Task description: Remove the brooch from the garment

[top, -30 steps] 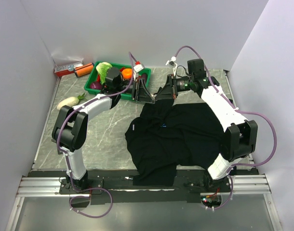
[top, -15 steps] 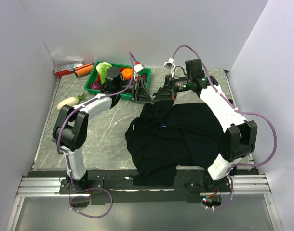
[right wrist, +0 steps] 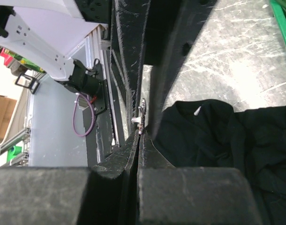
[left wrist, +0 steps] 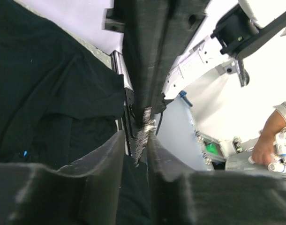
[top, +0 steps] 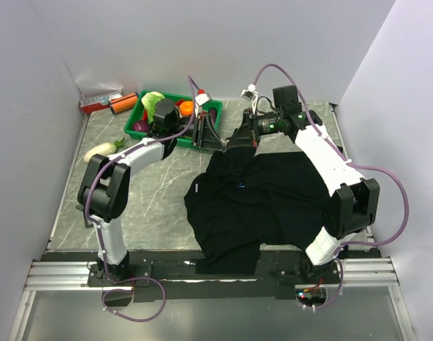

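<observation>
The garment [top: 266, 199] is a black shirt lying crumpled on the table, also seen in the left wrist view [left wrist: 49, 93] and the right wrist view [right wrist: 218, 136]. My two grippers meet tip to tip above the shirt's far edge, near the tray. The right gripper [top: 232, 142] [right wrist: 139, 136] is shut on the brooch [right wrist: 141, 117], a tiny silvery pin at its fingertips. In the left wrist view the sparkly brooch [left wrist: 144, 129] hangs between the fingers of my left gripper [top: 222, 144] [left wrist: 136, 140]. Those fingers stand slightly apart, with a gap beside the brooch.
A green tray [top: 136, 114] of vegetables stands at the back left, just behind the left gripper. A pale vegetable [top: 101, 150] lies on the table to its left, with orange and red items [top: 103, 105] by the wall. A white label [right wrist: 197, 110] sits in the shirt's collar.
Both wrists have barely moved, their tips staying together. The shirt has not moved.
</observation>
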`<state>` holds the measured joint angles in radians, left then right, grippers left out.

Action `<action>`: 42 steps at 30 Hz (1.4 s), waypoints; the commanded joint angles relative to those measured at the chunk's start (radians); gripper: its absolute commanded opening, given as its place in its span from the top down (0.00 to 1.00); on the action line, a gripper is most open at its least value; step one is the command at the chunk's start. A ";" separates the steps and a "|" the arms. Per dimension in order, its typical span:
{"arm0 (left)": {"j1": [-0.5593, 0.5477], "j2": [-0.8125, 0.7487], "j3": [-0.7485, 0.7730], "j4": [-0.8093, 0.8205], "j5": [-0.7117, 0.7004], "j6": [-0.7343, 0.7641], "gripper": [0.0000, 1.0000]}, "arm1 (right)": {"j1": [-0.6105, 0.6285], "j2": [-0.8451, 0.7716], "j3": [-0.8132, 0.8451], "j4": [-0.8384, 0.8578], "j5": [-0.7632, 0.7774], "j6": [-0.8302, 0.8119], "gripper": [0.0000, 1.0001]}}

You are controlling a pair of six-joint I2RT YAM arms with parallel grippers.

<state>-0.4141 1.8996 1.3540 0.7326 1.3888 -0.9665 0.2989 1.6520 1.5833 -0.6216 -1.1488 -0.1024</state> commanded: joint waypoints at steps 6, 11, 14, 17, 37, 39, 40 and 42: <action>0.034 0.018 0.023 0.056 -0.010 0.008 0.50 | 0.013 -0.040 0.060 -0.009 -0.086 0.013 1.00; 0.034 -0.005 0.013 0.047 0.015 0.038 0.46 | 0.011 -0.031 0.055 -0.001 -0.086 0.024 1.00; 0.032 -0.013 0.000 0.044 0.015 0.049 0.47 | 0.009 -0.027 0.055 0.005 -0.089 0.033 1.00; 0.032 -0.008 0.004 0.021 0.013 0.063 0.49 | 0.009 -0.026 0.055 0.010 -0.092 0.036 1.00; 0.009 0.047 0.062 -0.048 -0.004 0.092 0.79 | 0.014 -0.027 0.060 0.003 -0.092 0.018 1.00; 0.008 0.052 0.066 -0.058 -0.005 0.100 0.83 | 0.016 -0.026 0.061 0.005 -0.092 0.015 1.00; 0.008 0.053 0.069 -0.073 -0.007 0.110 0.85 | 0.017 -0.024 0.063 0.000 -0.092 0.013 1.00; 0.006 0.056 0.079 -0.104 -0.013 0.132 0.87 | 0.022 -0.023 0.073 -0.013 -0.091 -0.005 1.00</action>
<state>-0.4057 1.9251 1.3975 0.6739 1.4269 -0.9020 0.2958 1.6554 1.5898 -0.6250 -1.1248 -0.1040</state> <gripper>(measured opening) 0.156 0.006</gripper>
